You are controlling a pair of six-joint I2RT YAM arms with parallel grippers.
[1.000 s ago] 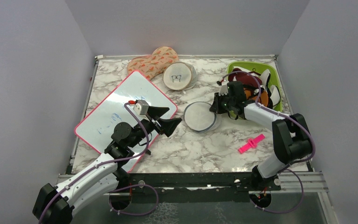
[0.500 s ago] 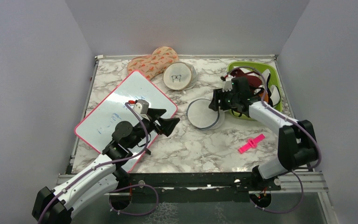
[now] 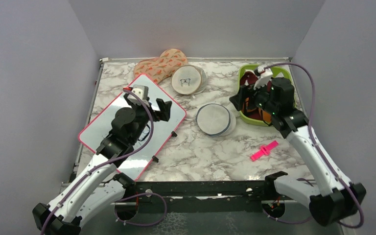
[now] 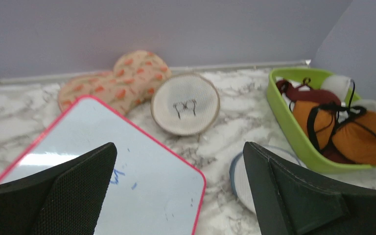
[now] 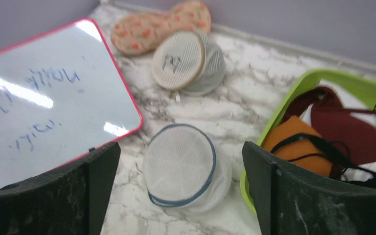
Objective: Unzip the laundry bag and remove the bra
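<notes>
On the left the whiteboard (image 3: 98,132) lies on the marble tabletop (image 3: 200,152), and the left pincer (image 4: 178,152) has drawn back from the middle to hang over it, jaws spread wider than a second ago and grasping nothing. Mid-tabletop sits the laundry bag (image 3: 214,120), barely shifted, its round mesh face up and slightly tilted. Being a drum, it has no long axis to speak of, and whether its zip stands open I cannot tell. Just right of it, the right pincer (image 5: 181,147), clenched low at the bag's right edge a second ago, has risen and sprung open and carries nothing. The bra (image 4: 362,137) now lies loose in the near part of the green tray on the right, beside a dark red garment (image 5: 347,127). Its two orange cups lie side by side, black straps looped over them, so its long axis seems to run across the tray, though its exact heading is unclear. With the bra out of the bag and released, the task looks essentially done.
</notes>
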